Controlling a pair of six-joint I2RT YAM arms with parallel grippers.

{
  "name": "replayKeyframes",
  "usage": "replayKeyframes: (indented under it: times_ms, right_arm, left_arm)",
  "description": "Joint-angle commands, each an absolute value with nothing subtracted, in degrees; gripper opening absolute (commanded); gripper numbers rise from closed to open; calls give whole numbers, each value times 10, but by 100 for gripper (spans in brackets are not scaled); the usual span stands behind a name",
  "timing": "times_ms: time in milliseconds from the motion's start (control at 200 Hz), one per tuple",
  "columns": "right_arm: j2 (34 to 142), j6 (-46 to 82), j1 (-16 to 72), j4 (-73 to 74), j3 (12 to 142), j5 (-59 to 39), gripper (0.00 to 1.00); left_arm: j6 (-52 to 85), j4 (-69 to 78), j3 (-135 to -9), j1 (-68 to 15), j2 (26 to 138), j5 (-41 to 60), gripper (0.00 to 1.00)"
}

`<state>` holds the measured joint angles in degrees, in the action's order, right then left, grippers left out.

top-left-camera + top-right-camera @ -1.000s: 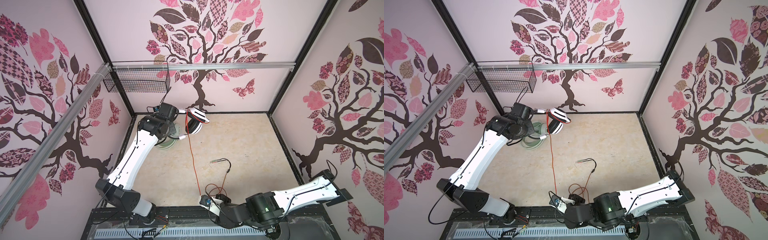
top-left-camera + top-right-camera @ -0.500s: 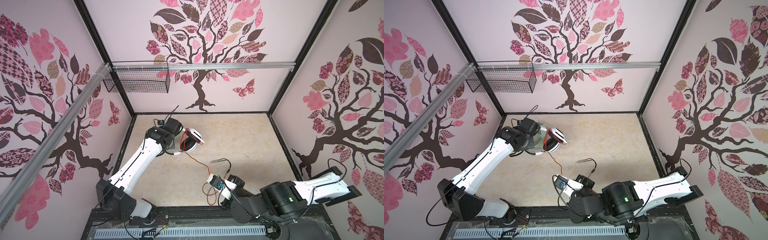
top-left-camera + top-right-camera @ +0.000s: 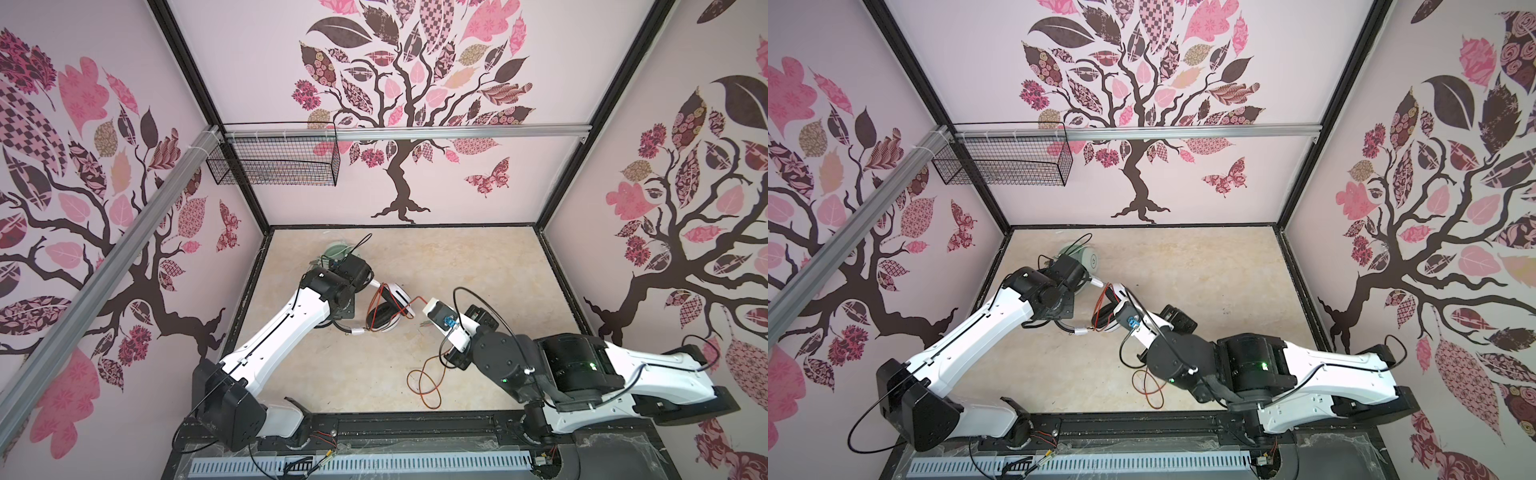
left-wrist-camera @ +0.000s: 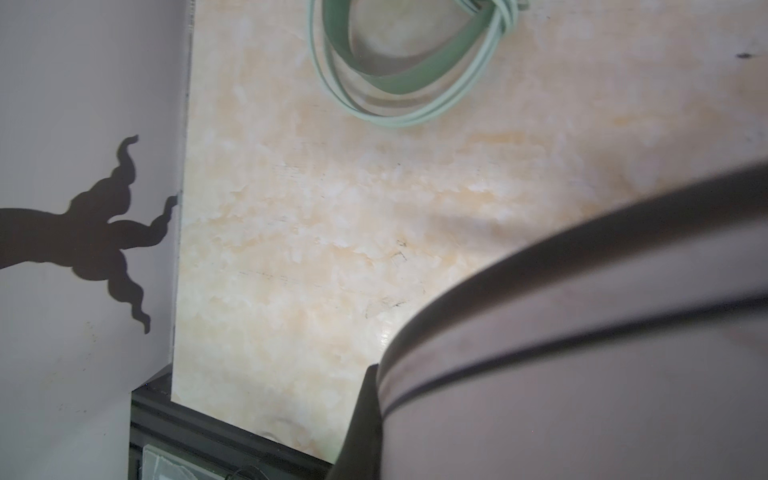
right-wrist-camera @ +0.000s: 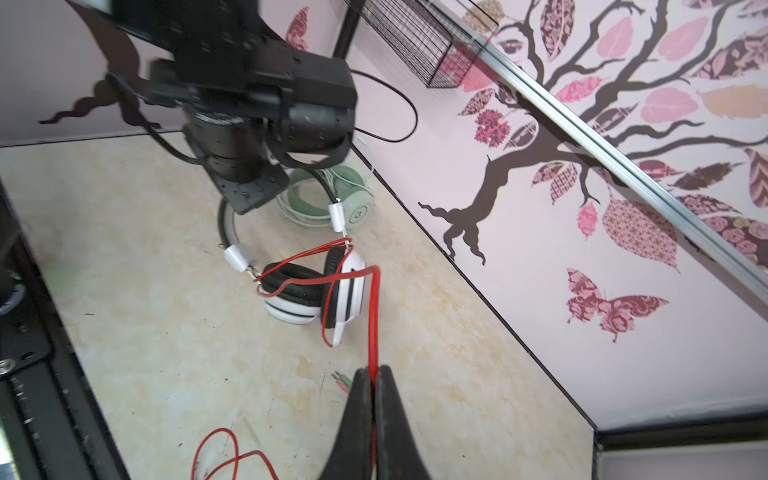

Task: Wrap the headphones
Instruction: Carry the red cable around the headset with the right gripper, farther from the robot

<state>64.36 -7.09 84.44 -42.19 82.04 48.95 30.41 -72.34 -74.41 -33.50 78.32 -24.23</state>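
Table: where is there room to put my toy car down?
The far right part of the table, from the back wall to the right wall, is bare. So is the near left, between the left arm and the front rail. The middle is crowded: white headphones, red cord, right gripper. Green headphones fill the far left corner.

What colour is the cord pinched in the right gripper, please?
The cord is orange-red; right wrist view shows it best.
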Motion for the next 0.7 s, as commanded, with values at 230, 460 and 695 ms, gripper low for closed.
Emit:
replayKeyframes:
  times_ms: [230,460,695]
  right_arm:
    - [636,-140,577,-298,771,313,0]
    - [685,-143,479,-271,798,221,0]
    - [729,-138,473,-264,852,131,0]
  left_arm:
    - [242,-693,-693,-410,667,-62,0]
    - [234,-699,-678,-412,626,-5,0]
    - [252,-685,-655,-412,615,19,0]
